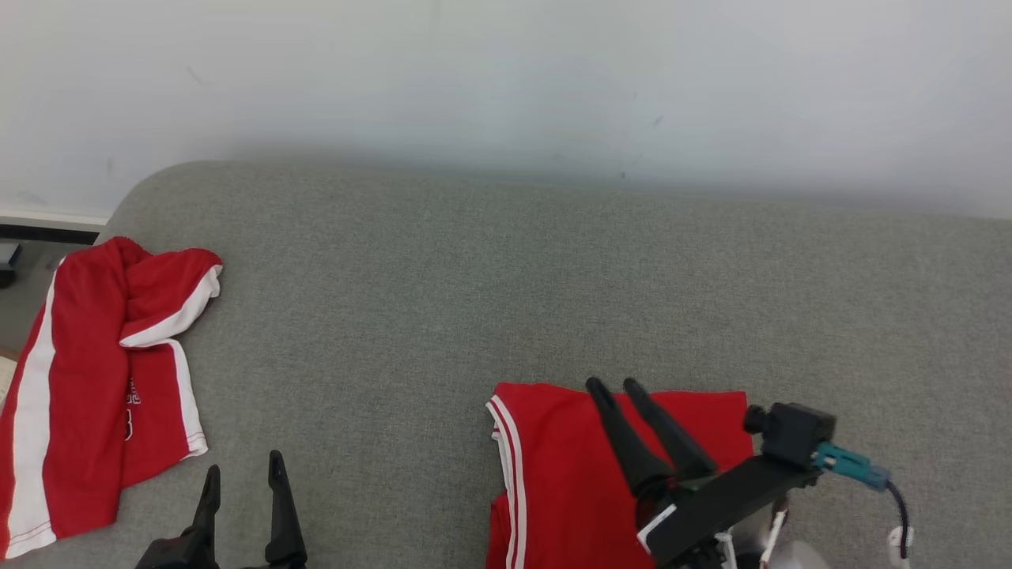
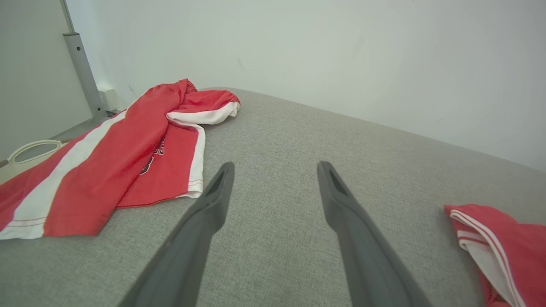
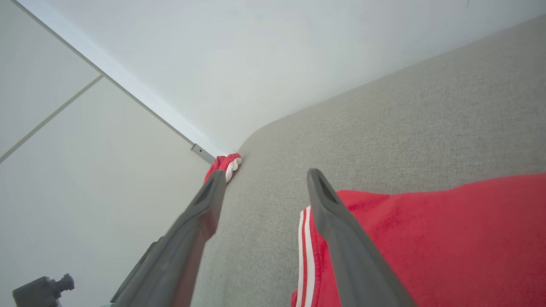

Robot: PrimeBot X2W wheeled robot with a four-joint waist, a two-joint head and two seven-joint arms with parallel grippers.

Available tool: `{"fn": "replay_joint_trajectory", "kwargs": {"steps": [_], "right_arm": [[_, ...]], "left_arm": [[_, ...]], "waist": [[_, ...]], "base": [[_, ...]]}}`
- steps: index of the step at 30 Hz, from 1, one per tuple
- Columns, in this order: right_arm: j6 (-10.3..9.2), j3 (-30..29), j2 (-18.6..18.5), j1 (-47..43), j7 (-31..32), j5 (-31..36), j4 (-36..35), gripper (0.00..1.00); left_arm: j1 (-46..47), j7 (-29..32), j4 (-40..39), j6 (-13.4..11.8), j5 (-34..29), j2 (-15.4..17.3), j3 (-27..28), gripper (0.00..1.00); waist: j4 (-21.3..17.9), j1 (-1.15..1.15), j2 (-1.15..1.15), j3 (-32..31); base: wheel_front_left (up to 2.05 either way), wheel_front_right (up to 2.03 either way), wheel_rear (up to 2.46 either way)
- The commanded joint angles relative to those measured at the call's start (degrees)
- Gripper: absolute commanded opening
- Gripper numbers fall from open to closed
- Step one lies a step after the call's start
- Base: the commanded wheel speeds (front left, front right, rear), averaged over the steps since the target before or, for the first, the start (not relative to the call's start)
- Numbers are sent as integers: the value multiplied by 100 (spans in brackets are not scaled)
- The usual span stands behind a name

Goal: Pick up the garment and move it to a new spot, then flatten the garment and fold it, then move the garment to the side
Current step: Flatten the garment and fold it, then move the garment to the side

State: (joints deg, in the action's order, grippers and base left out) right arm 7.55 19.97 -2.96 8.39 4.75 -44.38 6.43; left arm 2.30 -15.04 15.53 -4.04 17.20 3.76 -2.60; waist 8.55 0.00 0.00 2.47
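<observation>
The folded red garment [image 1: 569, 474] lies at the near edge of the grey cushion [image 1: 474, 276]. The right gripper [image 1: 615, 385] is above it, fingers apart and holding nothing. The left gripper [image 1: 243, 468] is also spread and empty, and its wrist view takes in a metal post [image 2: 81, 70] behind the crumpled red-and-white garment [image 2: 119, 162].

Holds the left gripper [image 1: 243, 468] [image 2: 276, 167] low at the head view's lower left, fingers parted, pointing up. Reaches the right gripper [image 1: 613, 385] [image 3: 265, 174] in from the lower right, tilted up-left, fingers apart, nothing between them.
</observation>
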Motion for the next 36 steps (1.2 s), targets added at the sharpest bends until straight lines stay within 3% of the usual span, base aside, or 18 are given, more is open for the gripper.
{"fn": "replay_joint_trajectory", "kwargs": {"steps": [1, 12, 19, 29, 36], "right_arm": [[-13, -199, -109, 79, -149, -34, -183, 100], [-13, -1484, -820, -336, -139, 1277, -292, 100], [-13, -1900, -719, -656, -150, 1777, -113, 100], [-13, -2282, -343, -1006, -1448, 2509, 42, 100], [-13, -2287, -242, -1235, -1752, 2723, 73, 100]], "left_arm": [[-39, -9, -26, -7, -40, -13, 32, 100], [-126, -9, -182, -42, -117, -34, 142, 100], [-225, -9, -305, -116, -288, 51, 250, 100], [-269, -9, -350, -196, -679, 235, 116, 100], [-416, 48, -385, -174, -862, 450, -32, 100]], "waist": [[-66, 0, 0, 7], [-133, 0, 0, 18], [-226, 0, 0, 56], [-242, 0, 0, -75], [-365, 0, 0, -261]], "base": [[0, 0, 0], [0, 0, 0], [0, 0, 0], [0, 0, 0], [0, 0, 0]]}}
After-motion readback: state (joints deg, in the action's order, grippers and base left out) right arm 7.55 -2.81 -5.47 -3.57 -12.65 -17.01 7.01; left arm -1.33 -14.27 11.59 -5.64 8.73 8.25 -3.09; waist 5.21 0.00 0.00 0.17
